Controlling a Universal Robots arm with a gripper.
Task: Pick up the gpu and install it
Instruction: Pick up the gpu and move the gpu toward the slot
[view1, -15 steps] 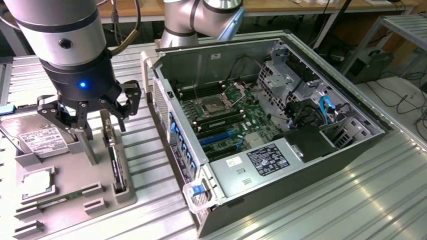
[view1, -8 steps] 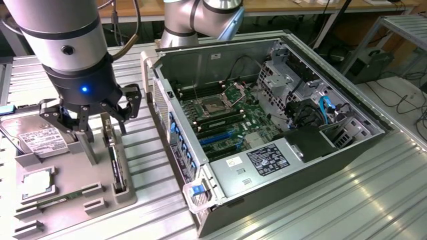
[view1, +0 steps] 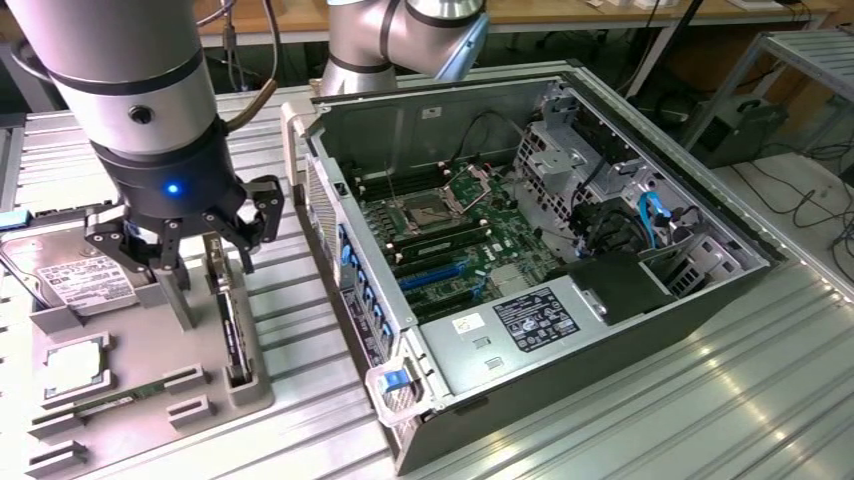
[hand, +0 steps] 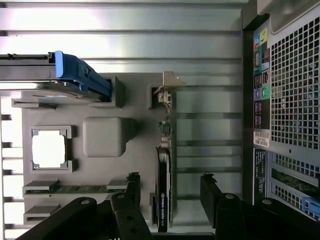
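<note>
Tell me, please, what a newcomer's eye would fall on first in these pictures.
First comes the big computer case, lying open on its side at the exterior view's right with its green motherboard bare. Next is the robot arm at that view's left. Its open tool hangs over the gpu, a thin black card standing on edge in a grey parts holder, with one finger to each side of it.

No readable txt: case label (view1: 534, 320), hard drive label (view1: 83, 275), gpu (hand: 163, 200) print too small.
</note>
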